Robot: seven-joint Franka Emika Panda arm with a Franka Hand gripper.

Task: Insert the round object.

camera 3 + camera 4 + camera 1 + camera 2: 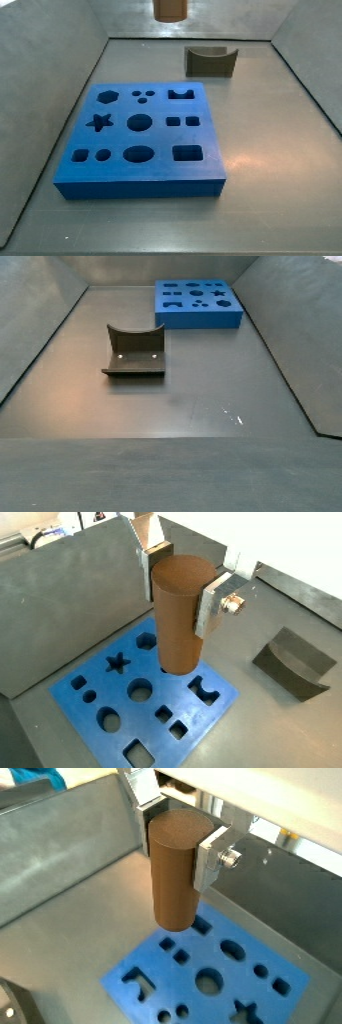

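Note:
My gripper (pixel 181 592) is shut on the round object (pixel 178 632), a tall brown wooden cylinder peg, held upright near its top between the silver fingers (pixel 210 608). It shows the same way in both wrist views, gripper (pixel 178 846) and peg (pixel 171 888). The peg hangs well above the blue block (pixel 100 707), over its edge and apart from it. The block's round hole (pixel 140 691) is open and also shows in a wrist view (pixel 209 981). In a side view only the peg's lower end (pixel 170 9) shows, high beyond the block (pixel 140 170).
The dark olive fixture (pixel 210 61) with a curved notch stands on the floor beside the blue block, also seen in a side view (pixel 134 352) and a wrist view (pixel 294 662). Grey sloping walls (pixel 54 100) enclose the floor. The block (pixel 198 306) has several other shaped holes.

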